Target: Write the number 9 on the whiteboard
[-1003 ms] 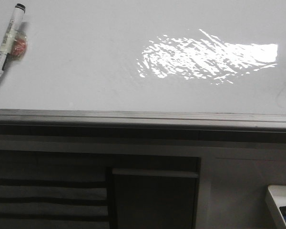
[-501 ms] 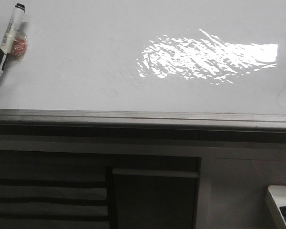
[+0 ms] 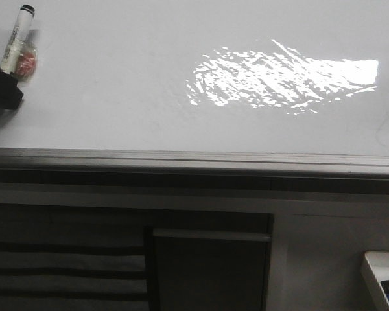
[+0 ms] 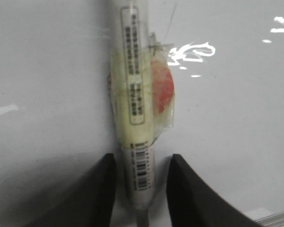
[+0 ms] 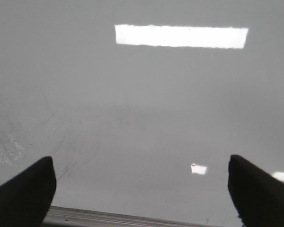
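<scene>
The whiteboard (image 3: 149,97) lies flat, glossy white, with a grey metal edge strip (image 3: 194,160) and a glare patch. No number 9 shows on it. A white marker pen (image 3: 16,40) with a black cap, yellowish tape and a red patch lies at the far left. My left gripper (image 3: 1,91) covers the pen's lower end. In the left wrist view the gripper (image 4: 141,189) is open, its fingers (image 4: 102,189) on either side of the pen (image 4: 136,94) with small gaps. My right gripper (image 5: 142,189) is wide open and empty over bare board (image 5: 142,109); it is out of the front view.
A small white tray (image 3: 378,272) with markers stands below the board at the lower right. A dark cabinet front (image 3: 207,265) lies under the edge strip. A faint thin mark (image 3: 381,133) shows near the board's right side.
My left gripper has come in from the left edge and now sits over the pen's lower end. The pen has not moved.
</scene>
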Controlling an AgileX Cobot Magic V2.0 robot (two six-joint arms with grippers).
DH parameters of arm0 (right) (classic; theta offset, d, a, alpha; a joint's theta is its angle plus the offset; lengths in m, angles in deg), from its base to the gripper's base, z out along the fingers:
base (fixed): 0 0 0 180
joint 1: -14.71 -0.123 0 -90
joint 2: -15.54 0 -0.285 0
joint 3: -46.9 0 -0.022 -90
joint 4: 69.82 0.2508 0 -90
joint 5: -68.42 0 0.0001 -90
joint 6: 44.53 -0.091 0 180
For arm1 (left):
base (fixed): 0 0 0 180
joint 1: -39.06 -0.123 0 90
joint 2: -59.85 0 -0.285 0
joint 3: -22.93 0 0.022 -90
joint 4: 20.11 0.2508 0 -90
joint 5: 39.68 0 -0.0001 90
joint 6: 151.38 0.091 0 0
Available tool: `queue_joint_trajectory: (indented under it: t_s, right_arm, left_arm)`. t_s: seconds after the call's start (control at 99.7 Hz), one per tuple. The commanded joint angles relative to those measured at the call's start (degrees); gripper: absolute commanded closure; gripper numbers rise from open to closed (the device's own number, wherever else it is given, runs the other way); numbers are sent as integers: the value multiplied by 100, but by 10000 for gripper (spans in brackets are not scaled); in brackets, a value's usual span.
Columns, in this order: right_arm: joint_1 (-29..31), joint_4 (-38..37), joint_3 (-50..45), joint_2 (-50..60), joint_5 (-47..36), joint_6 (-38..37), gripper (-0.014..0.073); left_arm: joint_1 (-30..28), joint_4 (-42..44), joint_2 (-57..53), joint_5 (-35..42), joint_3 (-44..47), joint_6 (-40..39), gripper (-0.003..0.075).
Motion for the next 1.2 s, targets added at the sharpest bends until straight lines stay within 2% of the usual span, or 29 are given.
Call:
queue_joint_trajectory:
  t_s: [0.0,0.221,0.401,0.521,0.642,0.782,0.852,1.063,1.193]
  right_arm:
    - [44,-60,163,-115,-473,52,-63]
    - [44,82,163,-115,-473,52,-63]
    - [44,674,257,-115,-318,52,-63]
    - [34,939,704,-267,385,52,-63]
    - [13,1219,1199,-742,1136,241,-63]
    - [-184,2072,1735,-1506,1954,1513,-63]
    - [-315,2648,1943,-1899,2303,2297,-63]
    - [-857,4090,2471,-3030,3128,4674,-63]
    - [-1400,4668,2801,-3655,3311,5634,-63]
  left_arm:
    - [48,0,-122,459,-191,-3,603]
    - [48,0,-122,459,-191,-3,741]
    - [48,0,-296,236,-200,-3,741]
    - [175,11,-671,-1041,-498,13,741]
    - [429,4,-855,-2794,-1068,343,741]
    - [852,-158,-821,-4480,-1751,1055,741]
    - [1101,-323,-808,-4987,-1967,1474,741]
    - [1966,-1076,-808,-5096,-2074,3041,741]
    - [2505,-1137,-808,-4930,-2074,3353,741]
